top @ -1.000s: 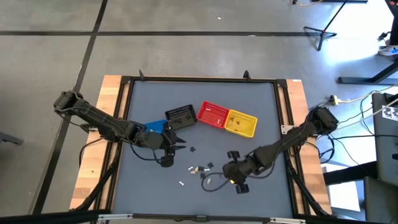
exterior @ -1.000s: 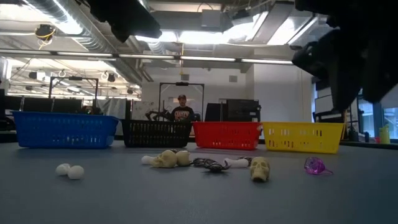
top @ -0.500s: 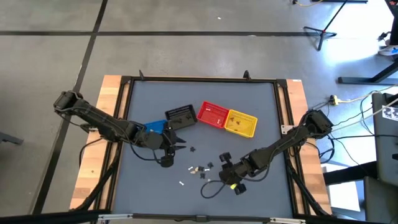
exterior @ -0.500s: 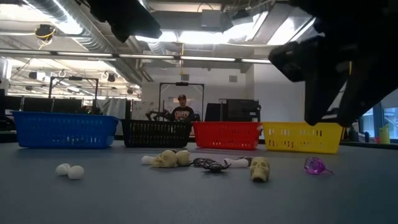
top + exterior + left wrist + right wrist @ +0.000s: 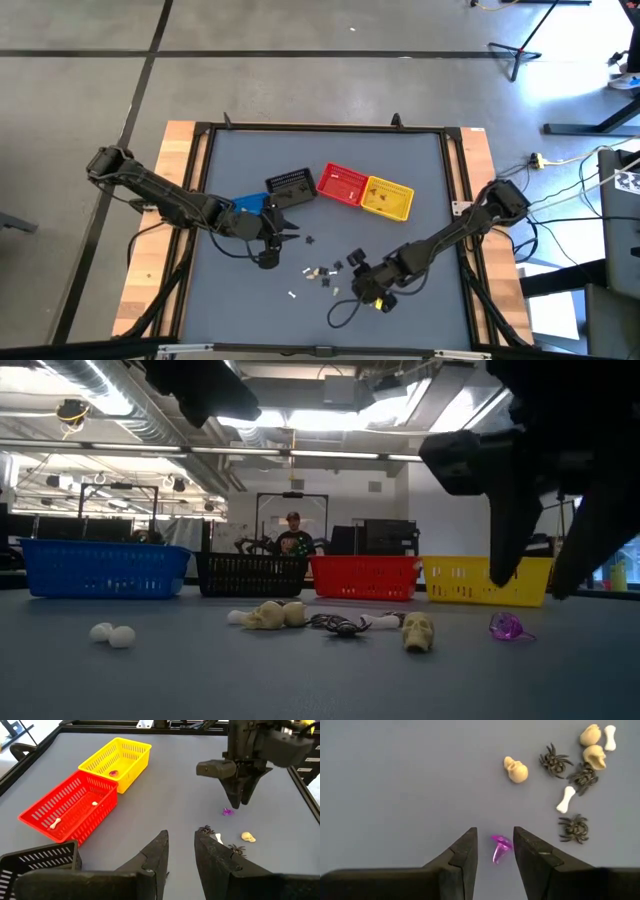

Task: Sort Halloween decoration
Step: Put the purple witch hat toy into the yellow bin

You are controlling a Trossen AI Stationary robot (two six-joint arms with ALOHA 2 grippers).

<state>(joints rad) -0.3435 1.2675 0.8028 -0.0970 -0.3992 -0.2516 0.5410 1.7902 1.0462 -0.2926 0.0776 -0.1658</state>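
The Halloween decoration lies loose in the near middle of the table (image 5: pixel 240 150): cream skulls (image 5: pixel 515 770), white bones (image 5: pixel 566 799), black spiders (image 5: pixel 574 827) and one purple trinket (image 5: pixel 499 849). My right gripper (image 5: pixel 494 845) is open and points down just above the purple trinket (image 5: pixel 507 626), one finger on either side, touching nothing. In the low view this gripper (image 5: pixel 528 588) hangs clear of the tabletop. My left gripper (image 5: pixel 288 228) waits open beside the blue basket (image 5: pixel 250 204).
Blue, black (image 5: pixel 291 185), red (image 5: pixel 342 184) and yellow (image 5: pixel 389 198) baskets stand in a row beyond the trinkets; the red one holds bones (image 5: pixel 55 823), the yellow one a purple piece (image 5: pixel 113 773). A dark cable loop (image 5: pixel 342 308) lies near the right gripper. A person stands in the room behind.
My right gripper has moved toward the table's left and down, coming over the purple trinket, and has tipped to point down. The left arm and the trinkets have stayed where they were.
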